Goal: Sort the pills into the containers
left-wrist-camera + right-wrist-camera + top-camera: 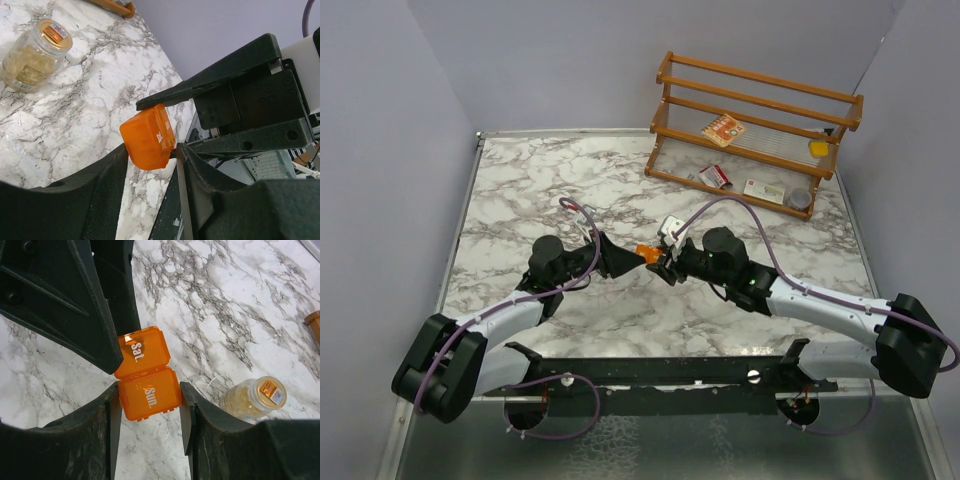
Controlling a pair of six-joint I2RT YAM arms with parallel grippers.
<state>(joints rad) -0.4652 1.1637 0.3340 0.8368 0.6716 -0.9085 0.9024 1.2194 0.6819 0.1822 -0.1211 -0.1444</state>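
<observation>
The tiny orange box (pixel 645 252) hangs above the table's middle, between both grippers. The right wrist view shows two joined orange cells (pixel 149 390) marked "Sat." and "Sun.". My right gripper (pixel 149 396) is closed on the "Sun." cell from both sides. My left gripper (pixel 151 154) touches the same box (pixel 148 137) with both fingertips from the opposite side. In the top view the left gripper (pixel 625 260) and right gripper (pixel 660 263) meet tip to tip. The clear jar of tan-yellow pills (pixel 255 397) rests on the marble just beyond them, also in the left wrist view (pixel 34 56).
A wooden rack (pixel 757 95) stands at the back right, with a red-and-white packet (pixel 723 131) and a yellow item (pixel 818 148) on it. More packets (pixel 715 177) and a grey round tin (pixel 798 200) lie at its foot. Grey walls enclose the marble table (pixel 520 200).
</observation>
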